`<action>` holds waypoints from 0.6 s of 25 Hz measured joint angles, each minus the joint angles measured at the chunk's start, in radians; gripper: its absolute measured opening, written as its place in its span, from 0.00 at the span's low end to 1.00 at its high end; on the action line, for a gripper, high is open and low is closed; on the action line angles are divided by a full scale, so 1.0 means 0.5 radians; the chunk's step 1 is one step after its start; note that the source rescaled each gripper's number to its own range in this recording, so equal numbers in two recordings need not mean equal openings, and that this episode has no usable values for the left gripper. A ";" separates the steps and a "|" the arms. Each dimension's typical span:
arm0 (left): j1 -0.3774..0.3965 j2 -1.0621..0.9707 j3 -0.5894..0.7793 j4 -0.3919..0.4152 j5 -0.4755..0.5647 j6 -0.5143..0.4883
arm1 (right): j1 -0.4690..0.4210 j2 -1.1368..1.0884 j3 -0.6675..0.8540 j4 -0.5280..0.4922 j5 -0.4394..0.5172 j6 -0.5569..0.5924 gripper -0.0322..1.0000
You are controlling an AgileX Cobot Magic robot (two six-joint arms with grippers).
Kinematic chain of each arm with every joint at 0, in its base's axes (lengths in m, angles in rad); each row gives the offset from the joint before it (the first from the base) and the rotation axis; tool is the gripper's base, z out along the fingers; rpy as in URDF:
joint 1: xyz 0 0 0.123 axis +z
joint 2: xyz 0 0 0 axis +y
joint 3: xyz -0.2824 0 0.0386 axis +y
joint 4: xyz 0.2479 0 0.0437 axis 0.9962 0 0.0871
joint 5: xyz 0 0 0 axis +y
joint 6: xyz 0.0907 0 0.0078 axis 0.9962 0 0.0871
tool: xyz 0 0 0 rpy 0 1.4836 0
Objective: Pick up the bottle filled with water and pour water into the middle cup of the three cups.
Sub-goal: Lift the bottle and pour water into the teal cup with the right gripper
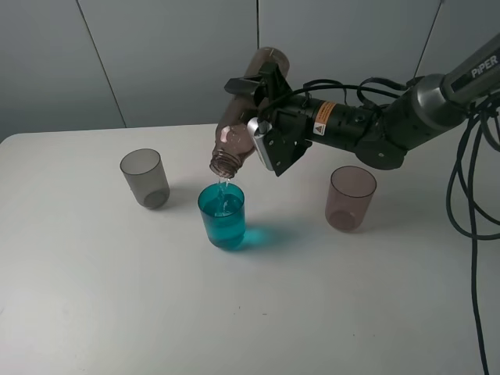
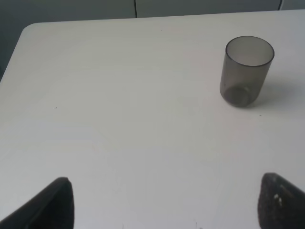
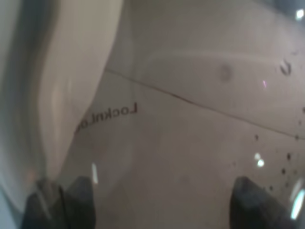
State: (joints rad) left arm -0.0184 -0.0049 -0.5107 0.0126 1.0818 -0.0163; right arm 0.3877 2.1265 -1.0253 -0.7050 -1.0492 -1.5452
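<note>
- White tabletop (image 1: pixel 94 297), grey wall behind.
- Right gripper (image 1: pixel 262 117) clamps tilted smoky-brown plastic bottle (image 1: pixel 234 137), neck above teal-blue translucent plastic tumbler (image 1: pixel 223 223).
- Left gripper (image 2: pixel 167 202) stands wide apart.

bottle (image 1: pixel 233 141): middle bit hidden behind the right gripper (image 1: pixel 262 117)
right wrist view: basically all blurry bottle wall
left gripper (image 2: pixel 164 210): jaws cut off

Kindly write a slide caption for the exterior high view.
Right gripper tips the bottle and pours water into the teal middle cup.
</note>
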 joint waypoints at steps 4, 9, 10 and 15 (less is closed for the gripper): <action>0.000 0.000 0.000 0.000 0.000 0.000 | 0.000 0.000 -0.004 -0.064 -0.047 -0.029 0.07; 0.000 0.000 0.000 0.000 0.000 -0.004 | 0.011 0.000 -0.004 -0.079 -0.089 -0.060 0.07; 0.000 0.000 0.000 0.000 0.000 -0.004 | 0.016 0.000 -0.004 -0.087 -0.094 -0.064 0.07; 0.000 0.000 0.000 0.000 0.000 -0.008 | 0.016 0.000 -0.004 -0.087 -0.102 -0.064 0.06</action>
State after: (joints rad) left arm -0.0184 -0.0049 -0.5107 0.0126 1.0818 -0.0203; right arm 0.3956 2.1265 -1.0271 -0.7484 -1.1000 -1.5772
